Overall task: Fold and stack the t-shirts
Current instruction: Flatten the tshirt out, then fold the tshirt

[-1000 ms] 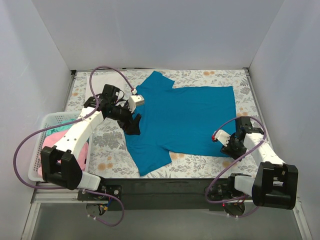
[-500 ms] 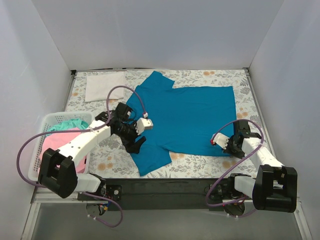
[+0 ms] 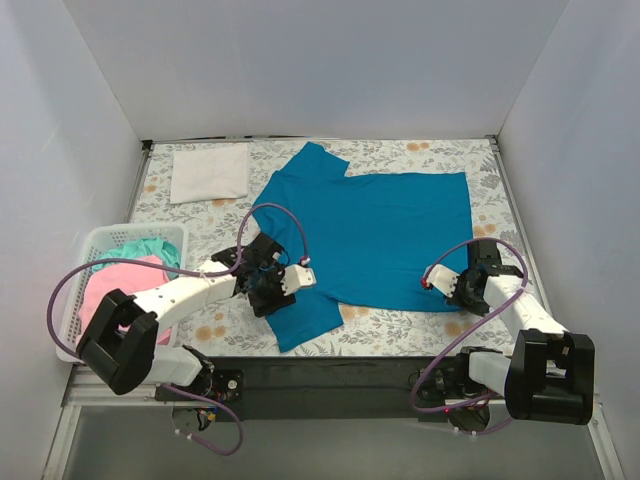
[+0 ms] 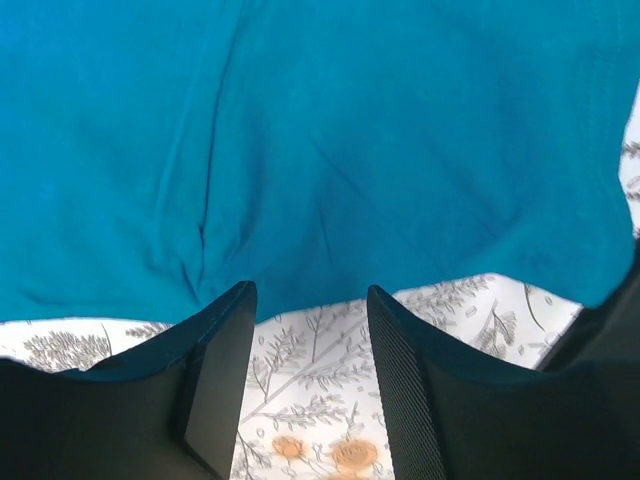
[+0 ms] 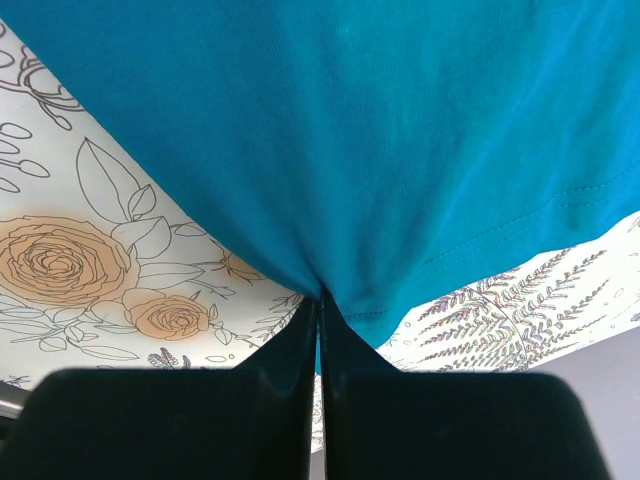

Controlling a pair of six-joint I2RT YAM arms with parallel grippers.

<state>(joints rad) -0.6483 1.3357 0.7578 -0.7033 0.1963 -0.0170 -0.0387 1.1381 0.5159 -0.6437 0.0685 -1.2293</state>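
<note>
A teal-blue short-sleeved cloth t-shirt (image 3: 385,235) lies spread flat on the floral-printed table cover (image 3: 400,335), with the collar end to the left and the hem to the right. The left gripper (image 3: 272,290) sits low at the shirt's near sleeve. In the left wrist view its jaws stand apart. The black fingers (image 4: 220,370) frame a gap of bare floral cover, and the shirt's near edge lies about level with the fingertips and runs on beyond them. Whether any cloth sits between the tips cannot be told. The right gripper (image 3: 455,288) is at the near right corner of the hem. In the right wrist view its jaws are pressed together on the stitched edge, and the cloth puckers into the tips. A white folded cloth t-shirt (image 3: 210,172) lies at the far left corner, apart from the teal-blue one. A white slatted plastic basket (image 3: 120,232) at the left edge holds a pink cloth t-shirt (image 3: 105,287) and a mint green cloth t-shirt (image 3: 140,250).
</note>
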